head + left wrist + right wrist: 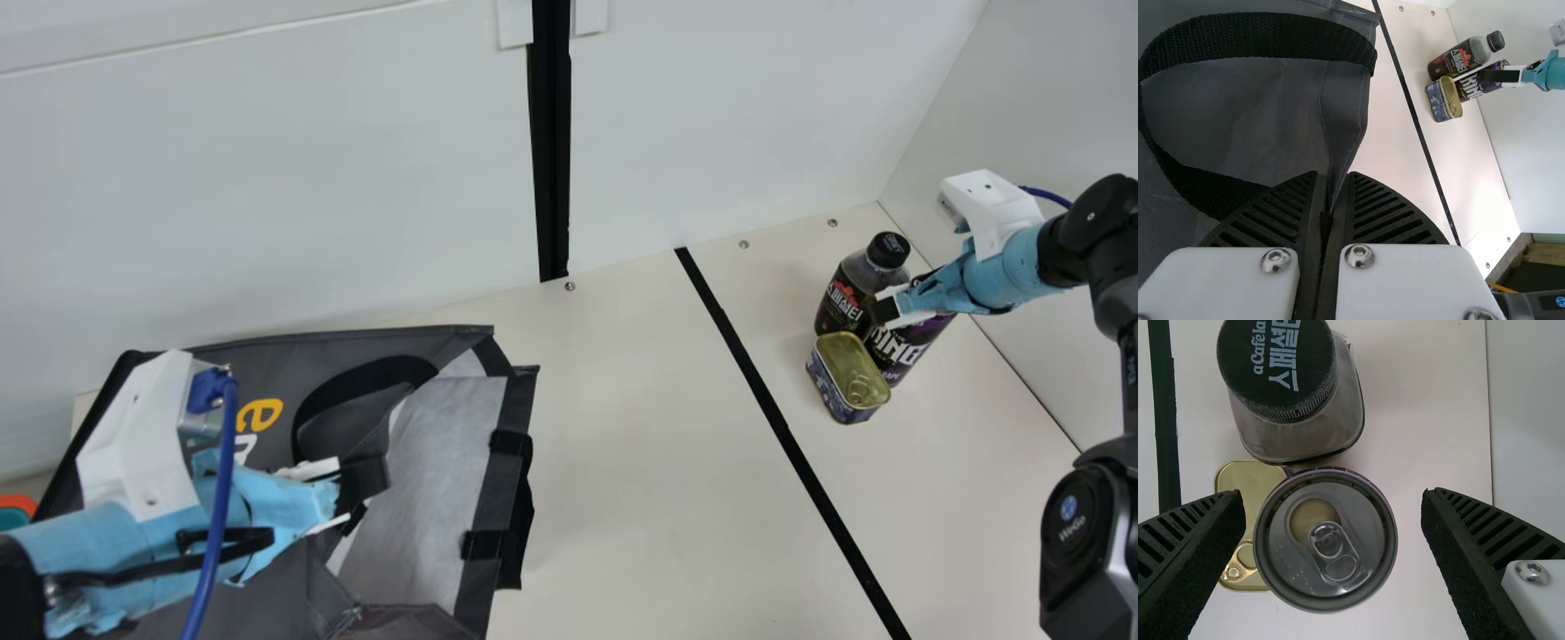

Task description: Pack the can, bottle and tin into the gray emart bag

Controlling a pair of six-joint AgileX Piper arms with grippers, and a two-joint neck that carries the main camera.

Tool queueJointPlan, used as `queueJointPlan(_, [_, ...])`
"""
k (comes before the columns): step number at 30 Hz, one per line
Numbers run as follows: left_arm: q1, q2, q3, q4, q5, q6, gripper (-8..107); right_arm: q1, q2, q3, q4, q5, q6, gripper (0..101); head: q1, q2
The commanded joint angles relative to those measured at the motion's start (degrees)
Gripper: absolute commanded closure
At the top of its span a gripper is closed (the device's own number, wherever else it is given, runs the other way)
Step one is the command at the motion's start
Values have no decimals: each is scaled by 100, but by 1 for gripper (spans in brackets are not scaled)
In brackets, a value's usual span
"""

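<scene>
The right gripper [1332, 495] is open, its fingers standing apart on either side of the can [1338, 550], touching neither flank as far as I can tell. The can stands upright between them, ring-pull up. The bottle [1275, 367] is just outside that grip, close beside the can; the tin [1248, 493] sits lower, against or very near the can, next to one finger. The left gripper [1333, 200] is closed on a fold of the bag [222, 364] at its mouth, near the handle [1271, 33], with the pale lining [436, 498] just past its fingertips.

The can should be the piece in hand: a smooth metal wall, likely slippery and thin enough to dent under a hard squeeze. I can't tell how full it is, so its weight is a guess. Best hold is squarely across the body, below the rim, with ribbed pads even on both sides. Closing may nudge the tin, and the bottle could be knocked on the lift, so straight up seems wise.

The bag is soft, light cloth that will sag if let go; the left grip should keep its mouth apart. The tin looks stiff and low, best pinched across its narrow sides.
</scene>
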Motion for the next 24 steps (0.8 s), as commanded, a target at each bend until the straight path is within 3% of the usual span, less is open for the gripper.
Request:
queueJointPlan(1, [0,0,0,0,0,0,89,-1,18,-23,-29,24,34,31,-130,-14])
queueJointPlan(12, [0,0,0,0,0,0,89,1,76,-114,-36,79,112,101,-130,-14])
queueJointPlan(24, [0,0,0,0,0,0,89,-26,-234,-77,-159,69,142,101,-130,-14])
